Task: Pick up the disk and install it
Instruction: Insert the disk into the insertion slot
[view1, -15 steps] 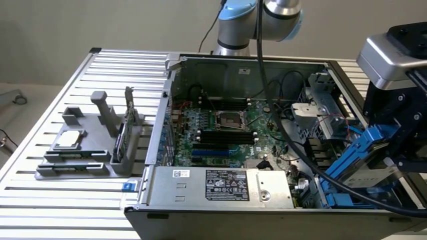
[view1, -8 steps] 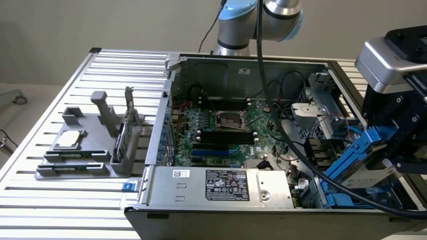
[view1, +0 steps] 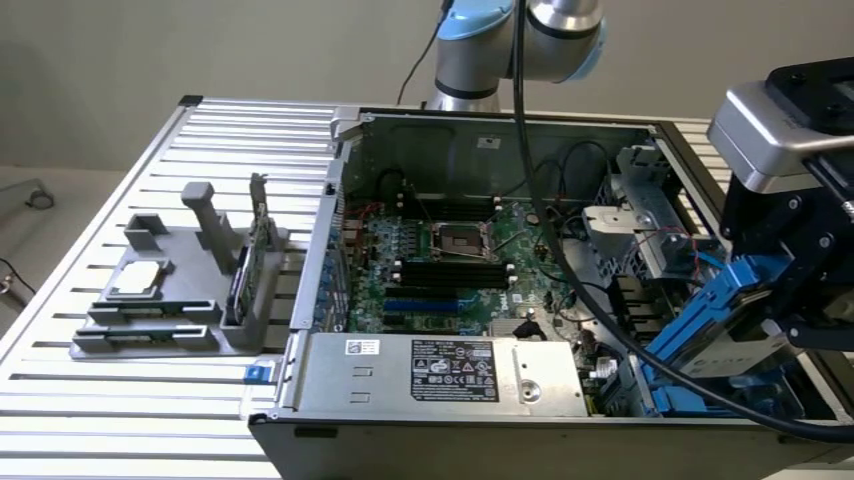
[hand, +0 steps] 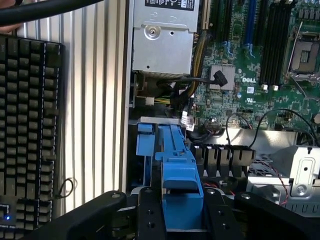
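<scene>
The disk is a silver-grey drive with a white label in a blue plastic rail frame. It is tilted over the front corner of the open computer case, at the exterior view's right. My black gripper is opening around it from above. In the wrist view the blue frame sits between my two dark fingers, with the gripper partly open. The frame's far end points at a blue-lined bay beside the case wall. The drive's metal body is hidden in the wrist view.
A grey fixture at the exterior view's left holds a small square chip and an upright green card. Inside the case are the motherboard, the power supply and loose cables. A black keyboard lies beside the case.
</scene>
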